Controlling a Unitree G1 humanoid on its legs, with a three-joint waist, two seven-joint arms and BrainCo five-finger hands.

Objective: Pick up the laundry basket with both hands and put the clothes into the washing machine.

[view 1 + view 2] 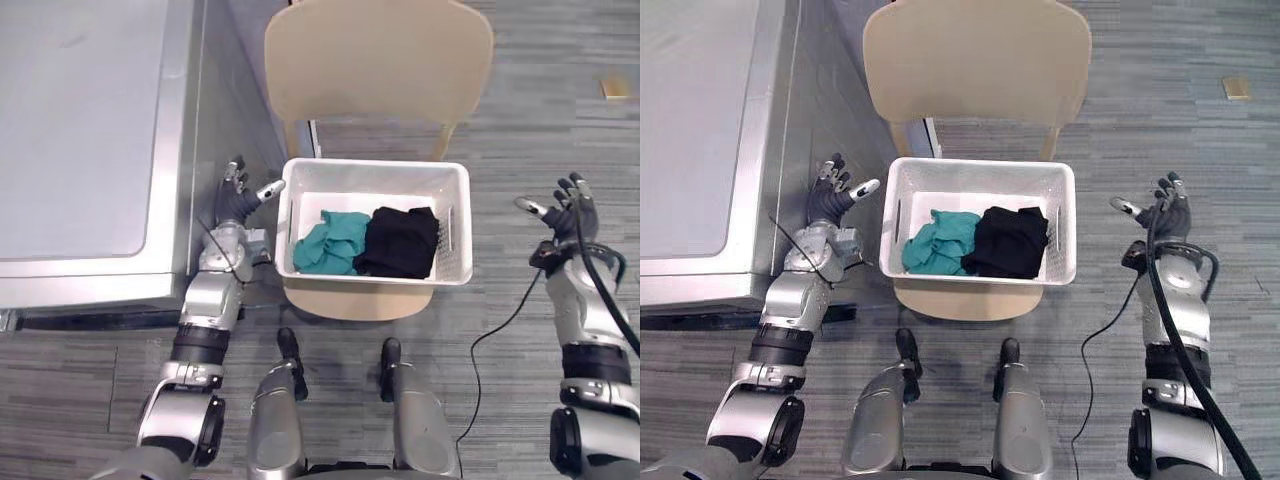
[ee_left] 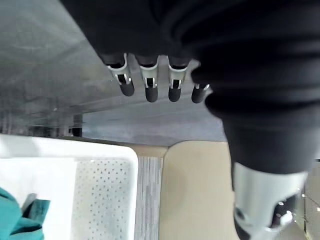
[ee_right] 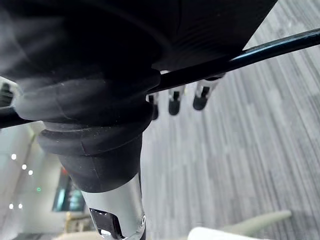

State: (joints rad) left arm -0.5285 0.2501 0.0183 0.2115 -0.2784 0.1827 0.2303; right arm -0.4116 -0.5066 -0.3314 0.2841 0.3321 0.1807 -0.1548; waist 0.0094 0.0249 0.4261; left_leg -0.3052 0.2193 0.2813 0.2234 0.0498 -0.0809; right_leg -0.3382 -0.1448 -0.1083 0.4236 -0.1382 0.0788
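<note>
A white laundry basket (image 1: 455, 178) sits on the seat of a beige chair (image 1: 378, 60). Inside it lie a teal garment (image 1: 330, 243) and a black garment (image 1: 402, 240). The silver washing machine (image 1: 80, 130) stands to the left of the chair. My left hand (image 1: 240, 198) is open just off the basket's left wall, between it and the machine, not touching the rim (image 2: 127, 150). My right hand (image 1: 565, 212) is open well to the right of the basket, palm toward it, with a wide gap between them.
Grey striped carpet (image 1: 540, 110) lies all around. The chair's backrest rises behind the basket. A small tan object (image 1: 616, 86) lies on the floor at the far right. The washing machine's side leaves a narrow gap by the basket.
</note>
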